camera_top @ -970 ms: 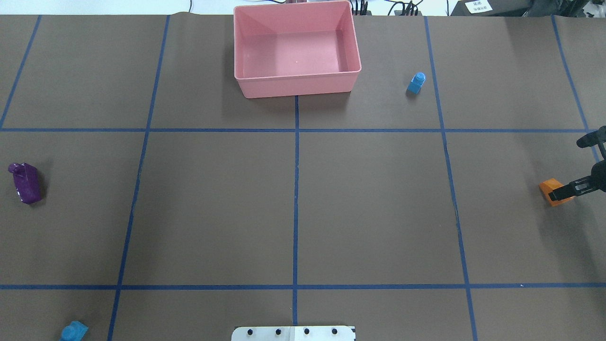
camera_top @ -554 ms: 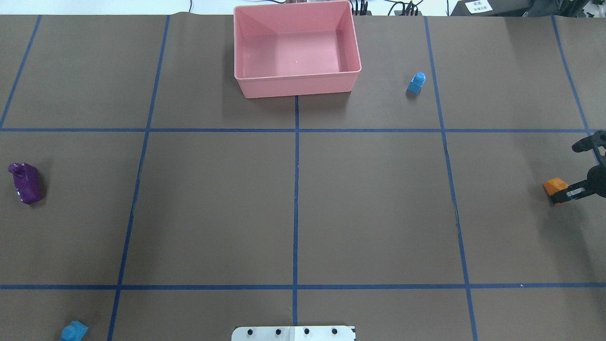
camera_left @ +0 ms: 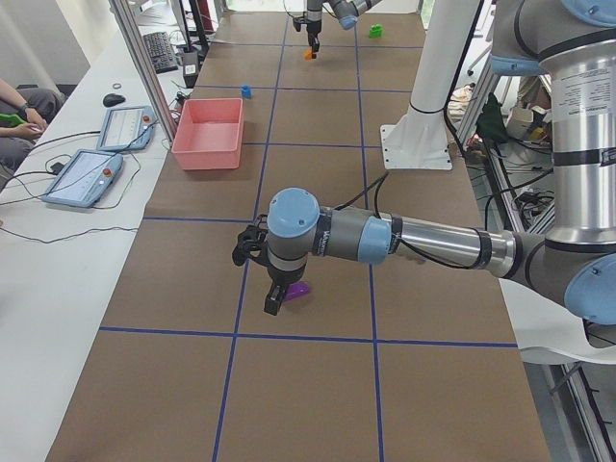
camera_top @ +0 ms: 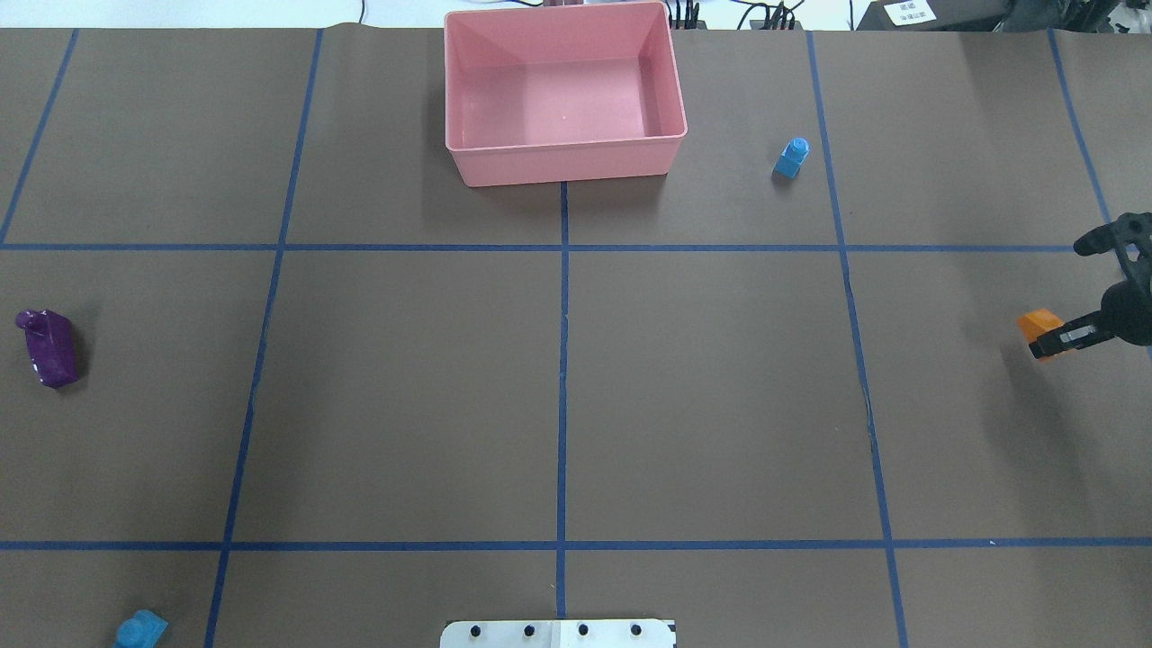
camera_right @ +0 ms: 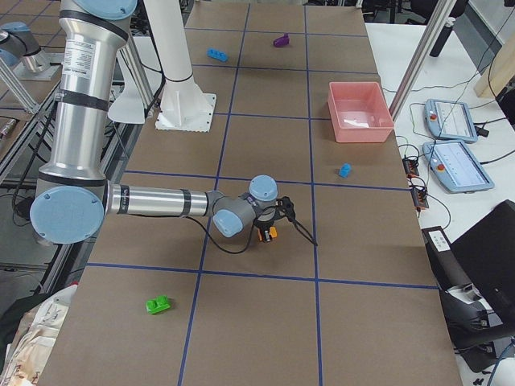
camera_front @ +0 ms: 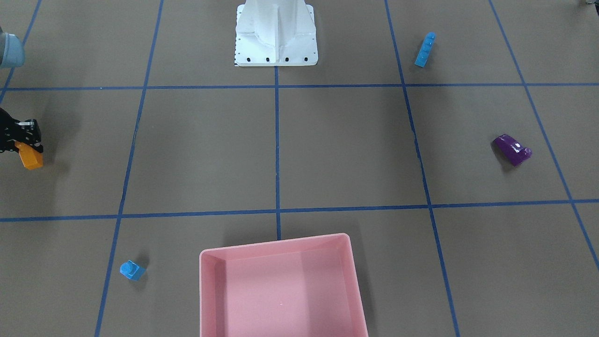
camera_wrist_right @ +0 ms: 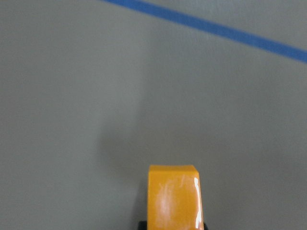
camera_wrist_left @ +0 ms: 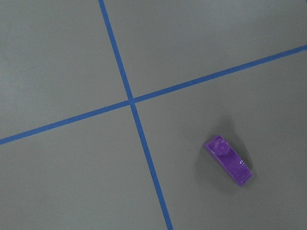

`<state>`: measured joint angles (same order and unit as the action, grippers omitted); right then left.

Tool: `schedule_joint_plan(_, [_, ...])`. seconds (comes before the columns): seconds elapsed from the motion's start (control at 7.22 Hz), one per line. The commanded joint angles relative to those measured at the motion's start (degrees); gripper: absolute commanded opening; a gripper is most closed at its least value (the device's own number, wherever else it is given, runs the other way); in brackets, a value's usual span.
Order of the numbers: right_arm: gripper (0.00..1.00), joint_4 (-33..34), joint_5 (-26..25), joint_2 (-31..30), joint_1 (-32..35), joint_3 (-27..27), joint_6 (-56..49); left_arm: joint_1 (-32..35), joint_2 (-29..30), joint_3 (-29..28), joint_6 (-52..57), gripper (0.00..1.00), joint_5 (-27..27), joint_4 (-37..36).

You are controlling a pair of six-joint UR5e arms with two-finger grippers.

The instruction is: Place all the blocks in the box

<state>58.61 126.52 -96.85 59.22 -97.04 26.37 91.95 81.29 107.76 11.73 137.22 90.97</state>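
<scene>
While my right gripper (camera_top: 1049, 342) clamps it, well right of the box (camera_top: 558, 166), the orange block (camera_top: 1035, 322) hangs above the table (camera_top: 720, 396). Its glossy face shows white glare.

Brown table (camera_top: 405, 405), blue tape grid (camera_top: 563, 405) — tablet (camera_left: 125, 127), keyboard (camera_left: 159, 48), mouse (camera_left: 114, 99) alongside.

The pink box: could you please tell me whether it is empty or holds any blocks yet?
Empty. The overhead view shows the box with a bare floor, no block inside.
</scene>
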Motion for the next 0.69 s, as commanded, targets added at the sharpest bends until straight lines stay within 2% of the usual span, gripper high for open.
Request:
schedule_joint_plan(0.0, [0.00,11.92,0.04,10.47,1.33,-3.24,1.04,-0.54,0.01,0.00,0.14,1.00,0.86,0.00])
schedule_joint_plan(0.42, [0.00,21.33,0.04,26.82,1.16,-1.32,13.14,-0.63,0.01,0.09,0.14,1.00,0.86,0.09])
schedule_joint_plan(0.55, [0.00,25.46,-0.05,34.72,1.16,2.87,14.39,-0.72,0.01,0.00,0.14,1.00,0.86,0.09])
